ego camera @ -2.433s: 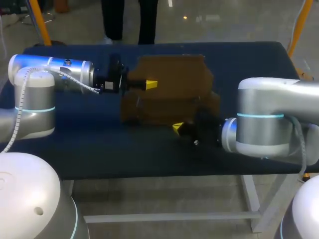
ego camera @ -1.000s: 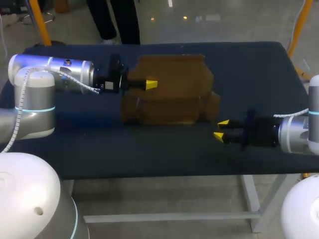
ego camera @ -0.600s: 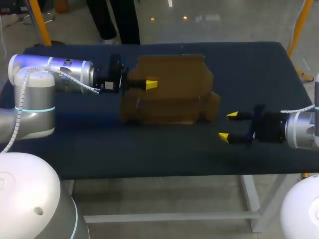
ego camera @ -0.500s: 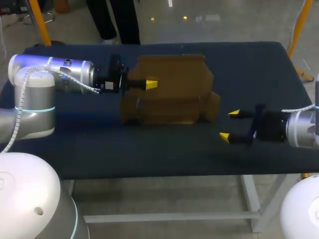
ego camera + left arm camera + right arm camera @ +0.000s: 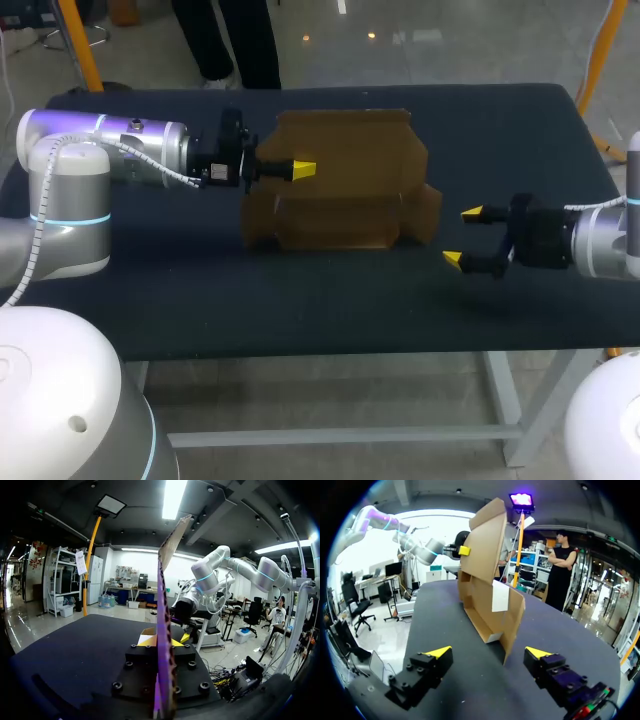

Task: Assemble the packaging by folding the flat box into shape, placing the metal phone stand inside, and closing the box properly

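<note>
Half-folded brown corrugated cardboard box (image 5: 345, 190) stands mid dark-blue worktop (image 5: 300, 300), raised back panel pinched between left fingers (image 5: 303, 169), right fingers (image 5: 472, 212) spread wide near its side flap, not touching; judged light, thin, floppy, so grip beside creases.

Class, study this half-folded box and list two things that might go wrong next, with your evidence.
The left gripper pinches only the upright panel of the cardboard box; the board might bend or slip free.
The right gripper is open, clear of the box; approaching, it might shove the near side flap and skew the box.
</note>
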